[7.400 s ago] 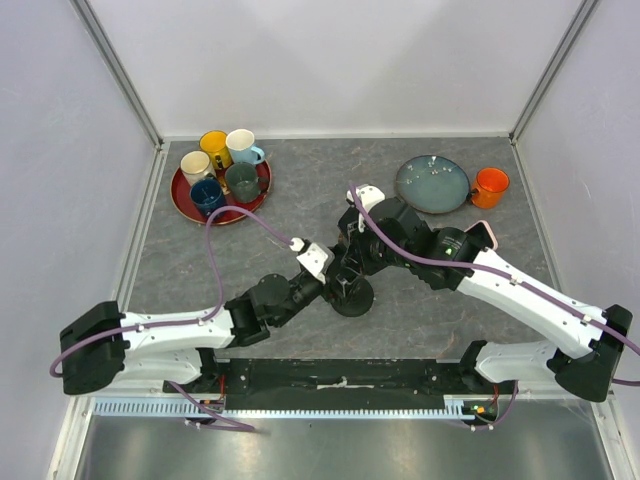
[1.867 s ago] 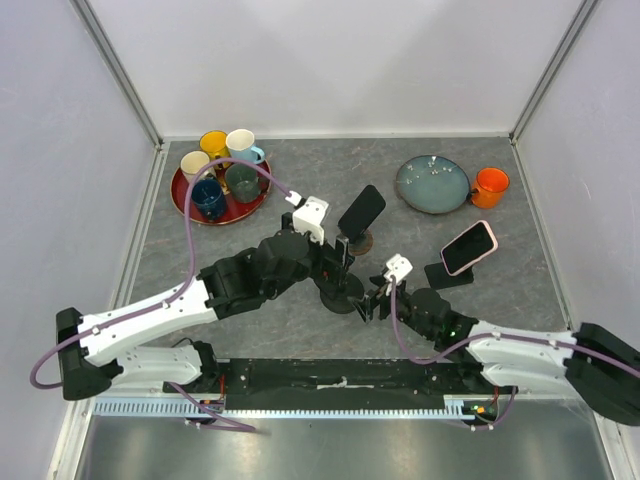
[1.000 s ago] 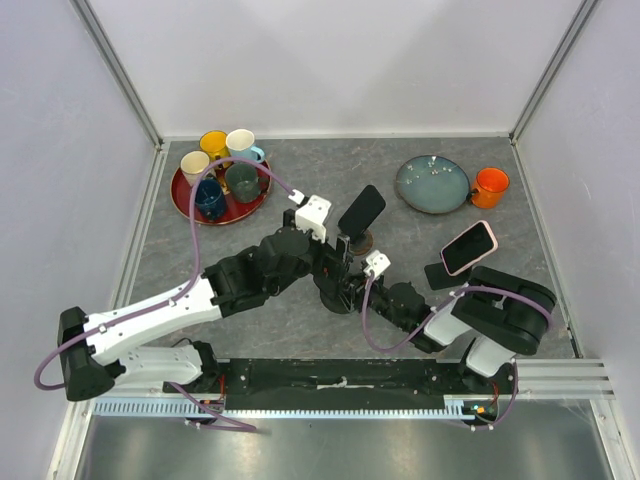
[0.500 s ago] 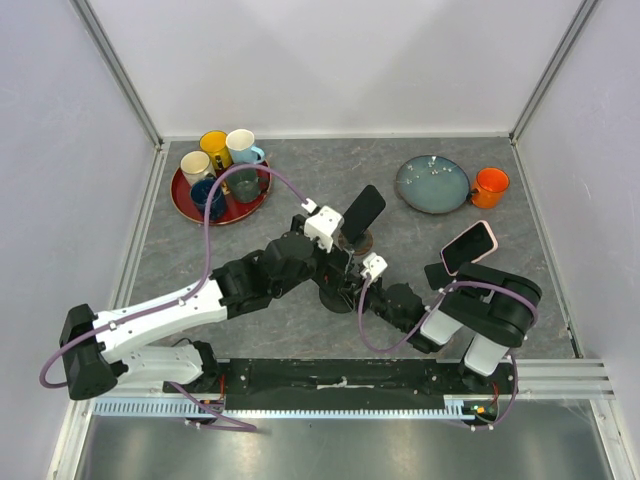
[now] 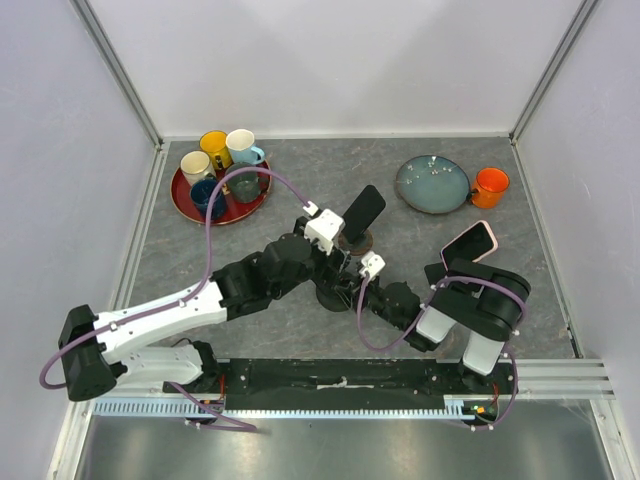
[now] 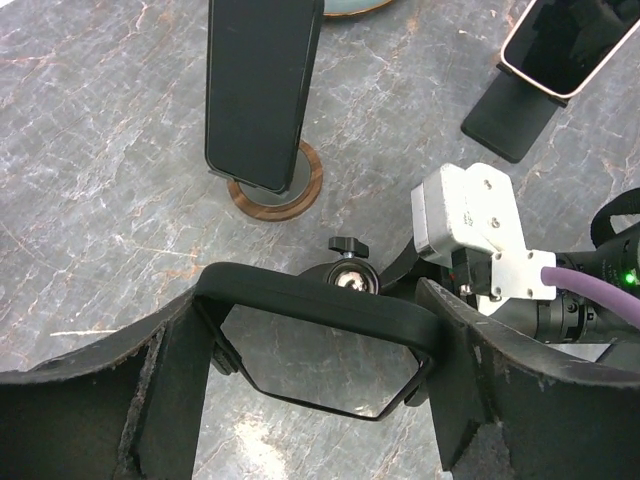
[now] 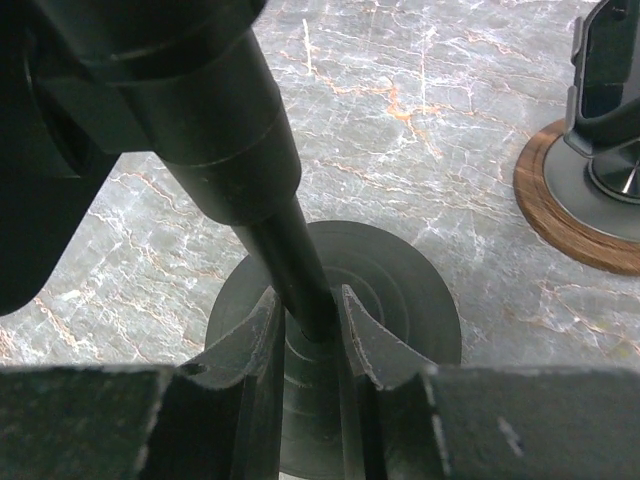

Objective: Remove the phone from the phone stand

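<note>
- The desk (image 5: pixel 320 165) is carrying everything, and the action is happening around its middle.
- The stand (image 7: pixel 400 300) is sitting there on its round dark base. The right hand (image 7: pixel 308 310) is clenching the upright post low down, a finger pressing on each side.
- The phone (image 6: pixel 300 308) is perching on top of that stand. Its top edge is facing the left wrist camera and its glossy face is mirroring the grey marble.
- It is looking like a stiff, smooth slab: light, slippery, and likely to crack if dropped. I am judging the two side edges near the top to be the place to pinch it.
- The left hand (image 6: pixel 320 335) is straddling exactly those edges, fingers right against them. I cannot tell whether it is squeezing.
- From above, the left arm is covering the phone entirely. The cradle at the phone's lower end is hiding from every camera.
- A small knob (image 6: pixel 345 243) is peeking out just behind the phone, and I cannot tell what it is locking.
</note>
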Robot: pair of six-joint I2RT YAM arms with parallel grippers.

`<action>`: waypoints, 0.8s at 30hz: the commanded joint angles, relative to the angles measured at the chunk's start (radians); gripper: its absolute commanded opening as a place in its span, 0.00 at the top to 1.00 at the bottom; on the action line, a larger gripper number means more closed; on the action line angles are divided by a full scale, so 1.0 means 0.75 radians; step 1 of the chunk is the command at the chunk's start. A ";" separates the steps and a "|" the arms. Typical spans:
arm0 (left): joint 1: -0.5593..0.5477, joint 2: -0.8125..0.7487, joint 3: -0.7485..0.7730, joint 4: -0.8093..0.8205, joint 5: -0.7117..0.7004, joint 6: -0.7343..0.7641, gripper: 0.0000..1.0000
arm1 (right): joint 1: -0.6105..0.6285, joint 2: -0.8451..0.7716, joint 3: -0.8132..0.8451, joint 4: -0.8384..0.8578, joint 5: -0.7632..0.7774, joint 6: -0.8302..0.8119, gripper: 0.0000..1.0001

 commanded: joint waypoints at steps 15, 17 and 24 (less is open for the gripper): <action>0.021 -0.320 0.040 0.207 -0.150 0.133 0.98 | 0.056 0.136 0.094 0.115 -0.062 0.084 1.00; 0.029 -0.357 0.036 0.205 -0.177 0.129 0.98 | 0.062 0.136 0.100 0.099 -0.039 0.079 1.00; 0.076 -0.431 0.032 0.186 -0.228 0.084 0.98 | 0.085 0.128 0.125 0.027 -0.001 0.059 1.00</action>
